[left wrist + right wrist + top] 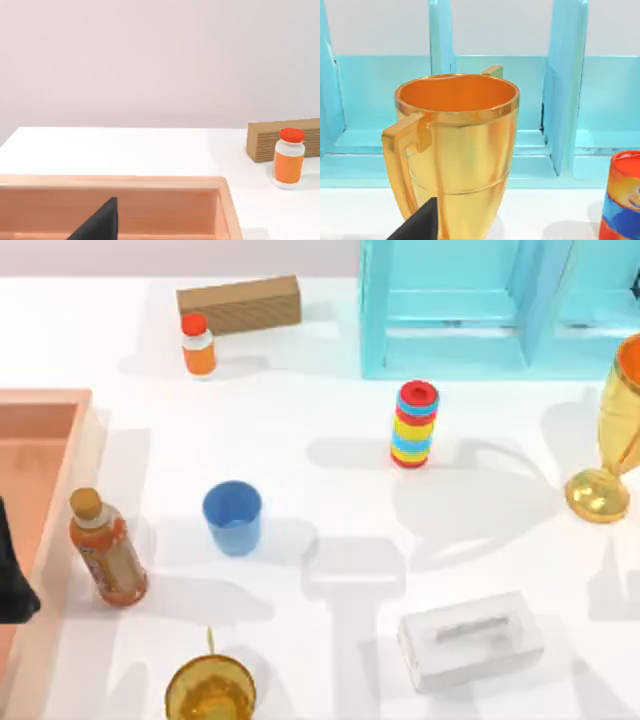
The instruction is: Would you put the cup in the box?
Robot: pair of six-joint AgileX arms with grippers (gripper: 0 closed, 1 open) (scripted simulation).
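Left gripper (12, 585) hangs over the pink box (60, 405) at the table's left edge, its grip impossible to read. Blue cup (233, 517) stands upright nearby, orange bottle (106, 549) between them; a low reach could topple that bottle.

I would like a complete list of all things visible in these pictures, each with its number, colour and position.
cup: 1, blue, upright, left of the table's middle
box: 1, salmon-pink, left edge
tea bottle: 1, orange, between box and cup
small bottle: 1, orange with red cap, far left
cardboard box: 1, brown, behind the small bottle
shelf: 1, light blue, far right
ring stack: 1, red, yellow and blue, middle
goblet: 1, gold, right edge
tissue box: 1, white, near right
glass: 1, amber-yellow, near edge
left gripper: 1, black, over the box
right gripper: 1, black, facing the goblet
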